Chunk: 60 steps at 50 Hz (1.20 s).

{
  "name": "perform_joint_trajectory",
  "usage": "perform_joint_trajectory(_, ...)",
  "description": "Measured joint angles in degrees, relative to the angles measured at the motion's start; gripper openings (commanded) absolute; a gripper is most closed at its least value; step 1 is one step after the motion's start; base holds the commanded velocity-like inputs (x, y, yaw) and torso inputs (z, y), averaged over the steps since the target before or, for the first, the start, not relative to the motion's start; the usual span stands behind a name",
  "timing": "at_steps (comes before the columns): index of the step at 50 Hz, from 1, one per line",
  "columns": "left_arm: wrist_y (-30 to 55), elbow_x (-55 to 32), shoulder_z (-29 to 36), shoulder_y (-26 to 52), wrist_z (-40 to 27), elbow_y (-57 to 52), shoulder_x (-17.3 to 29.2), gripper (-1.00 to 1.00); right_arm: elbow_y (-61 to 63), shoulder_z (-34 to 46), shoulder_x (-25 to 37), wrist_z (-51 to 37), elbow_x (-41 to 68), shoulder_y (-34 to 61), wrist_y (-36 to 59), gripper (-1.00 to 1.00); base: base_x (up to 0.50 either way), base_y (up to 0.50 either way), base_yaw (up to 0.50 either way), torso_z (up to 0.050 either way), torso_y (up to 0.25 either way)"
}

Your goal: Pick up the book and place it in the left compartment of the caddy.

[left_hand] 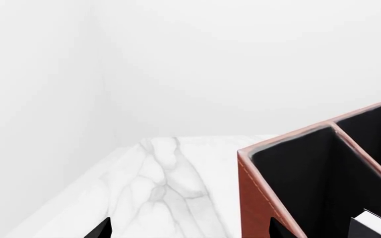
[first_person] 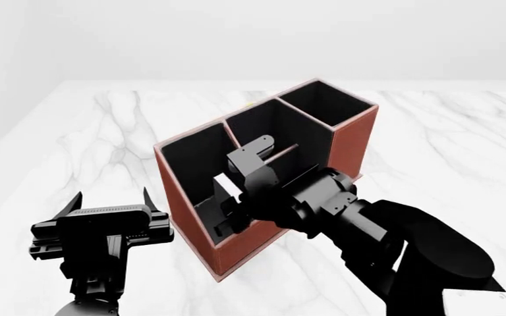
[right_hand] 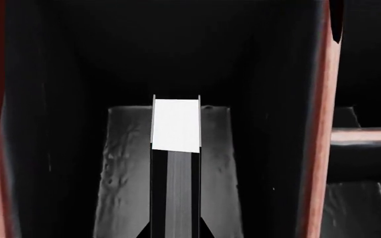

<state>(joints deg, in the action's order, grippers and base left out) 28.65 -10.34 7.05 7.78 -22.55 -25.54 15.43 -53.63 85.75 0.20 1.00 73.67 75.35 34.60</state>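
The reddish-brown caddy [first_person: 354, 141] stands on the marble table. My right gripper [first_person: 228, 220] reaches down into its left compartment [first_person: 192, 158] and is shut on the book [first_person: 226, 187], held upright on edge. In the right wrist view the book [right_hand: 175, 126] shows white page edges between black covers, pinched between my fingertips [right_hand: 208, 232] above the compartment's grey floor [right_hand: 121, 173]. My left gripper [first_person: 112, 199] is open and empty, just left of the caddy's low end. The left wrist view shows the caddy wall [left_hand: 257, 198] and a white corner of the book [left_hand: 379, 223].
The white marble table [first_person: 103, 131] spreads around the caddy, with its left edge [left_hand: 78, 188] near a white wall. The caddy's middle bay [first_person: 275, 128] and tall end bay [first_person: 323, 102] lie beyond my right gripper.
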Motion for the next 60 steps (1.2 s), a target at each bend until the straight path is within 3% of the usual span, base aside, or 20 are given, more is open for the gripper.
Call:
perform_joint_trajectory(4, 0.0, -0.1, 0.1, 0.0, -0.1, 0.0, 0.1, 1.0, -0.2, 1.4, 0.0, -0.1, 1.4, 0.2, -0.8, -1.0, 0.0, 0.0, 0.0, 0.003, 0.0)
perform_joint_trajectory(5, 0.0, -0.1, 0.1, 0.0, -0.1, 0.0, 0.1, 1.0, -0.3, 1.8, 0.0, -0.2, 1.7, 0.2, -1.0, 1.0, 0.0, 0.0, 0.0, 0.0, 0.0)
perform_joint_trajectory(28, -0.2, -0.7, 0.1, -0.2, -0.5, -0.2, 0.6, 1.0, 3.1, 1.5, 1.7, -1.9, 4.3, 3.7, -2.0, 1.0, 0.0, 0.0, 0.0, 0.0, 0.0)
perform_joint_trajectory(38, -0.1, -0.9, 0.0, -0.3, -0.8, -0.5, 0.8, 1.0, 23.0, -4.9, 13.8, -13.7, 11.4, 9.6, 1.0, 1.0, 0.0, 0.0, 0.0, 0.0, 0.0)
perform_joint_trajectory(45, 0.0, -1.1, 0.0, -0.4, -1.1, -1.0, 1.0, 1.0, 39.6, -8.9, 24.6, -23.1, 11.9, 7.8, -2.7, 1.0, 0.0, 0.0, 0.0, 0.0, 0.0)
perform_joint_trajectory(53, -0.1, -1.2, 0.2, -0.6, -1.2, -1.3, 1.1, 1.0, 56.0, -11.5, 35.9, -36.6, -1.2, -5.8, -19.4, 1.0, 0.0, 0.0, 0.0, 0.0, 0.0)
perform_joint_trajectory(60, -0.8, -1.2, 0.4, -0.8, -1.3, -1.1, 1.1, 1.0, 64.2, -12.2, 41.8, -48.0, -17.7, -17.1, -32.9, 1.0, 0.0, 0.0, 0.0, 0.0, 0.0)
